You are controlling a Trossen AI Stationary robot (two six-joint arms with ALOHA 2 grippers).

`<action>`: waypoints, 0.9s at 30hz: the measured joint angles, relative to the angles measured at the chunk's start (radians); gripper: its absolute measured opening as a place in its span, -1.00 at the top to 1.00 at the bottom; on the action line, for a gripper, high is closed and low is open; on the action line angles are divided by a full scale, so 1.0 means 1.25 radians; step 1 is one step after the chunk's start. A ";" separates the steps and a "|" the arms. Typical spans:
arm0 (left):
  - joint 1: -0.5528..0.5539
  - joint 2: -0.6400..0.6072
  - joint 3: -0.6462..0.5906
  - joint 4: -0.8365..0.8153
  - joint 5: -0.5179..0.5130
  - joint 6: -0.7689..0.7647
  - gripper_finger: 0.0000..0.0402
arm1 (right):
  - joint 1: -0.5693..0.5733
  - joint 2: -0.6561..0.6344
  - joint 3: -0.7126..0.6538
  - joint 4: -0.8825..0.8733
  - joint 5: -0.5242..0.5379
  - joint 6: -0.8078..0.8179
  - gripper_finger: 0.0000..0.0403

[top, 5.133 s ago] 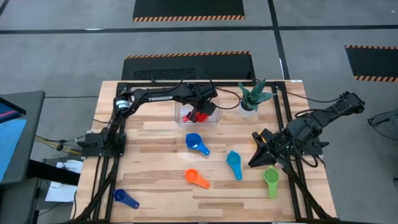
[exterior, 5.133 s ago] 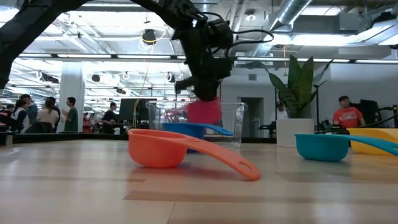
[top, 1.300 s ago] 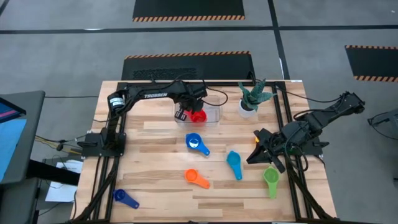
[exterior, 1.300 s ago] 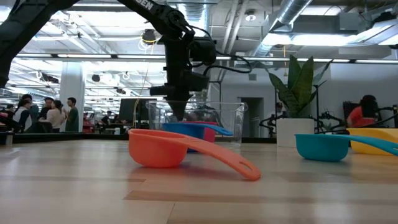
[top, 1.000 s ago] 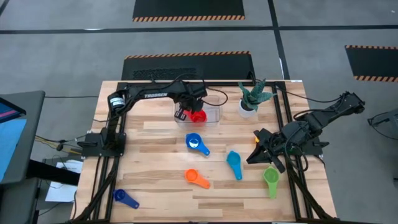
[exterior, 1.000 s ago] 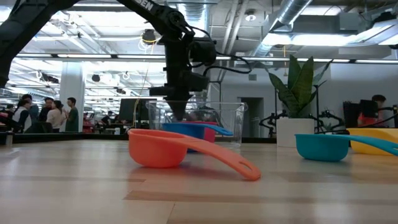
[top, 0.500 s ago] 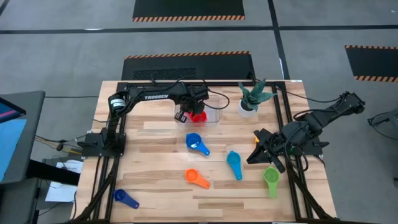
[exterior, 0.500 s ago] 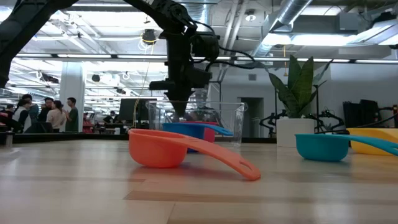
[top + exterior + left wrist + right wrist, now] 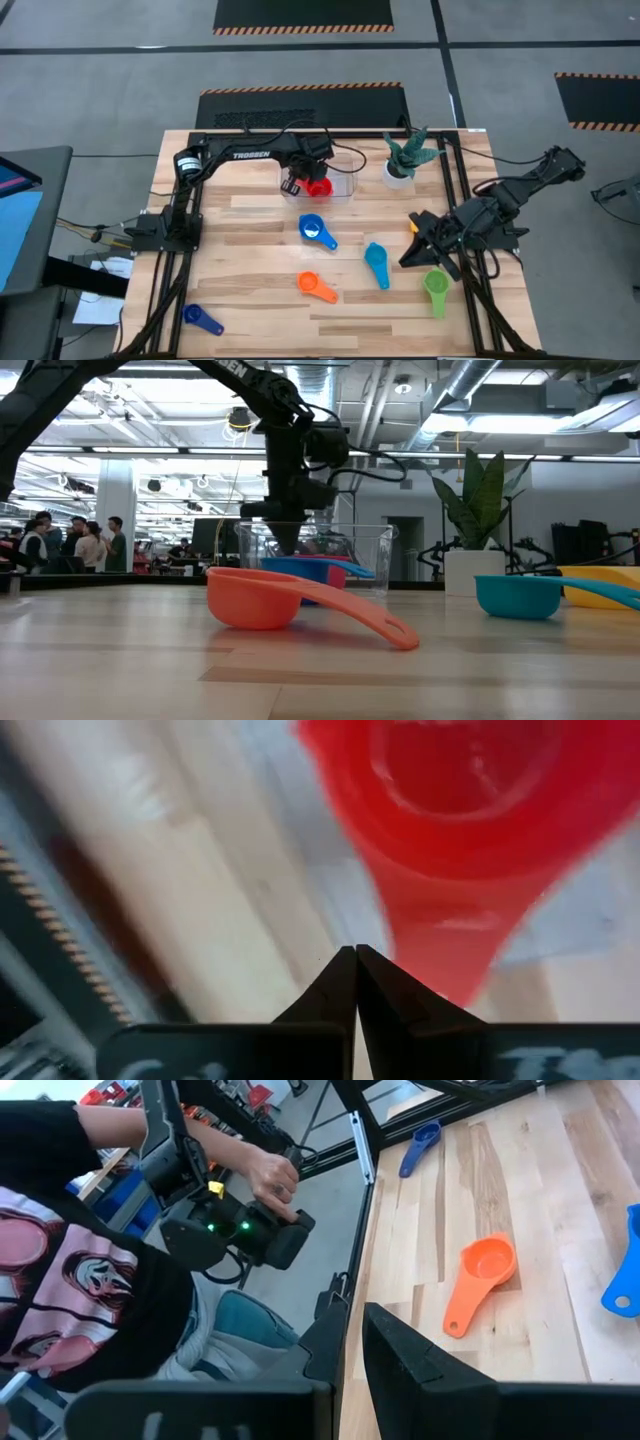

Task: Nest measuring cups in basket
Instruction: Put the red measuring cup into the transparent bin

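Red measuring cup (image 9: 319, 187) in basket (image 9: 344, 183), handle toward closed left gripper (image 9: 293, 186) fingers

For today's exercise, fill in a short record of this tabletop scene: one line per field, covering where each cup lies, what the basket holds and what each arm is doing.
Basket: clear tub at the table's far side, holding the red cup
Left gripper: jaws shut, at the basket's left end beside the red cup
Right gripper: parked at the right edge, jaws slightly apart, holding nothing
Loose cups: blue cup, teal cup, orange cup, green cup, dark blue cup
Potted plant: right of the basket
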 joint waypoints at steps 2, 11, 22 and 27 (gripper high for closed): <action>0.000 0.000 0.000 0.015 -0.010 0.002 1.00 | 0.001 0.000 0.000 0.000 -0.001 0.000 0.67; 0.000 0.000 -0.001 0.005 0.009 0.002 1.00 | 0.001 0.000 0.000 0.001 0.000 0.000 0.67; -0.004 0.000 -0.002 -0.043 0.044 -0.040 1.00 | 0.001 0.000 0.000 0.000 0.000 0.000 0.67; -0.015 -0.001 -0.001 -0.045 0.036 -0.068 1.00 | 0.001 0.000 0.000 0.000 0.000 -0.001 0.67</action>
